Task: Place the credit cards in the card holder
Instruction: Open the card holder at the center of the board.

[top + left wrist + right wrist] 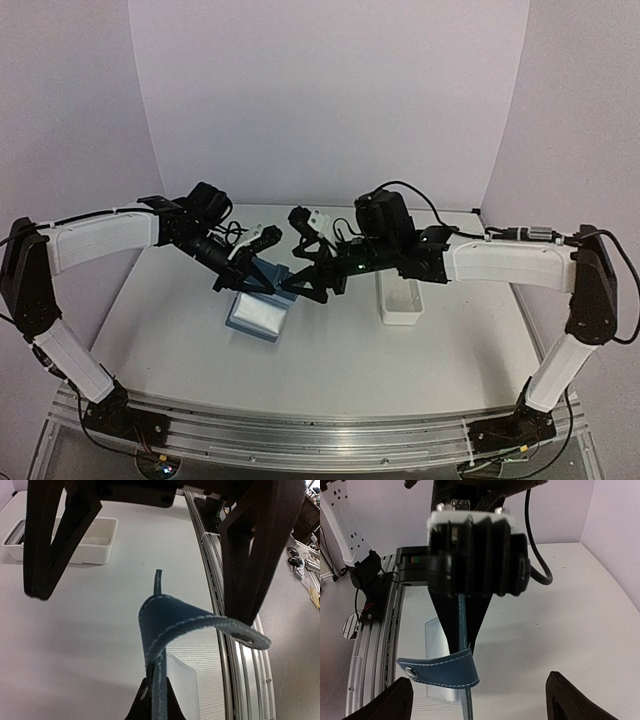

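Between lilac walls (320,100), above the white table (350,350), the left claw (155,707) is clamping tight on the upright blue holder (445,672) while the right claw (480,702) is gaping wide, straddling its tab.

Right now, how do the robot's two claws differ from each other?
The left gripper is shut, pinching the blue card holder by its edge. The right gripper is open and grips nothing. The left gripper's fingers meet in a narrow point, while the right gripper's fingers stand wide apart on either side of the card holder. Both are black, two-fingered, and face each other at the card holder.
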Action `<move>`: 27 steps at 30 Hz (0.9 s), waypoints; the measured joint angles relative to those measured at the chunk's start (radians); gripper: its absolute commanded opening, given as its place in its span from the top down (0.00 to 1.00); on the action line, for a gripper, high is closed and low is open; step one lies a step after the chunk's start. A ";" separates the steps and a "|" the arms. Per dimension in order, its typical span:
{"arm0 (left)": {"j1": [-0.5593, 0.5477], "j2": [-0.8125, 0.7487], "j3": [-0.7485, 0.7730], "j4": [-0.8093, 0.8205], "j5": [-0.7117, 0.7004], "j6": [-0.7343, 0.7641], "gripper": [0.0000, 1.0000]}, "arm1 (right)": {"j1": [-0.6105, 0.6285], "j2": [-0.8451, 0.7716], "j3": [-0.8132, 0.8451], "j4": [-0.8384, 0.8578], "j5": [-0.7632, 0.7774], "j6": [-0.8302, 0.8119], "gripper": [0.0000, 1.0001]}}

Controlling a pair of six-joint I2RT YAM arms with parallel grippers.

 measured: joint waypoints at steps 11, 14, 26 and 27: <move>0.011 0.014 0.023 -0.069 0.035 0.049 0.35 | 0.014 0.121 0.049 -0.008 -0.065 0.010 1.00; 0.026 0.021 0.023 -0.041 0.035 -0.009 0.05 | 0.002 0.153 0.060 0.001 -0.064 0.123 1.00; 0.361 0.022 -0.085 0.319 -0.038 -0.499 0.00 | -0.067 0.292 0.041 0.158 0.019 0.718 1.00; 0.369 0.020 -0.100 0.340 -0.027 -0.529 0.00 | -0.067 0.289 0.040 0.187 0.009 0.731 1.00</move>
